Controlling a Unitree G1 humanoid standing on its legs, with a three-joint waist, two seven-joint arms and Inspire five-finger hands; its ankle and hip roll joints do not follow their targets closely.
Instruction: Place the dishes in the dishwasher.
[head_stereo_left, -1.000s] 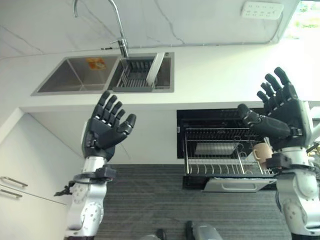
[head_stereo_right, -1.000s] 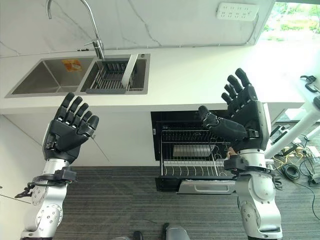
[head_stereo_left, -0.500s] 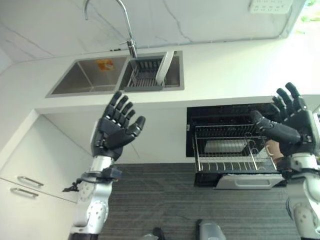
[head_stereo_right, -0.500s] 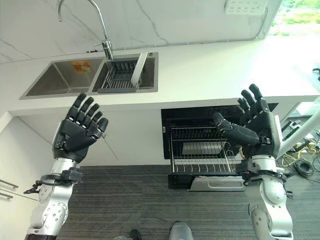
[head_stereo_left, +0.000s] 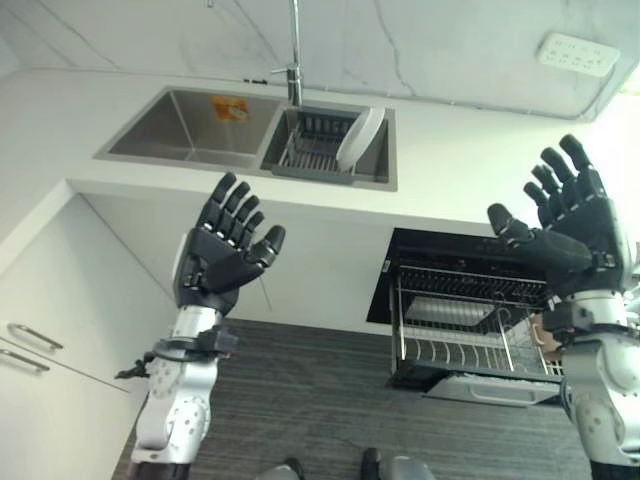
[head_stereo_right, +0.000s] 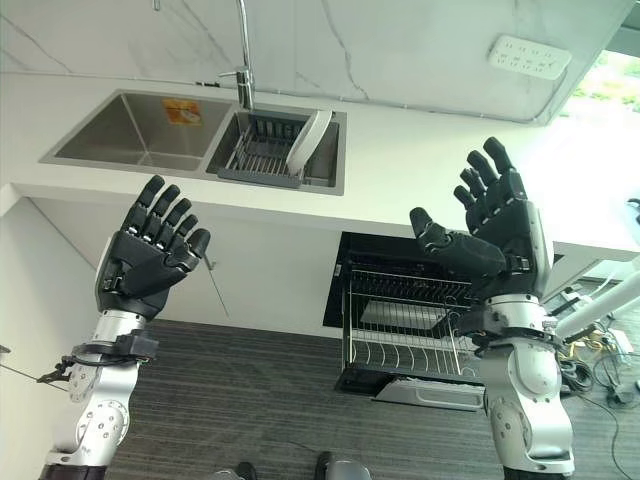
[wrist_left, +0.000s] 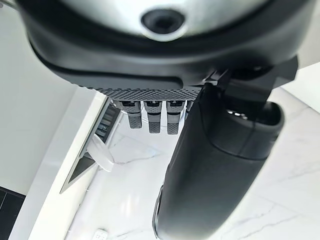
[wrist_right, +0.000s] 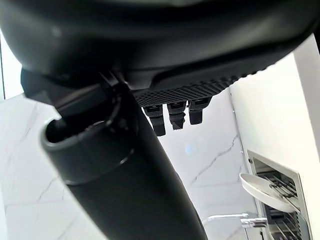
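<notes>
L hand (head_stereo_left: 222, 258) & R hand (head_stereo_left: 570, 235) both spread, empty, raised; plate (head_stereo_left: 358, 138) upright in sink's rack (head_stereo_left: 312, 150).

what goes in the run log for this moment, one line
left robot hand: open, raised, empty | right robot hand: open, raised, empty | white round plate: upright in dark sink rack | wire dishwasher rack: pulled out

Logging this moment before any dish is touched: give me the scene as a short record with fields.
left hand: open, raised, holds nothing
right hand: open, raised, holds nothing
white plate: on edge in the dark rack in the sink's right basin
dishwasher rack: pulled out below the counter, mostly bare wires
cup: at the dishwasher rack's right end
</notes>
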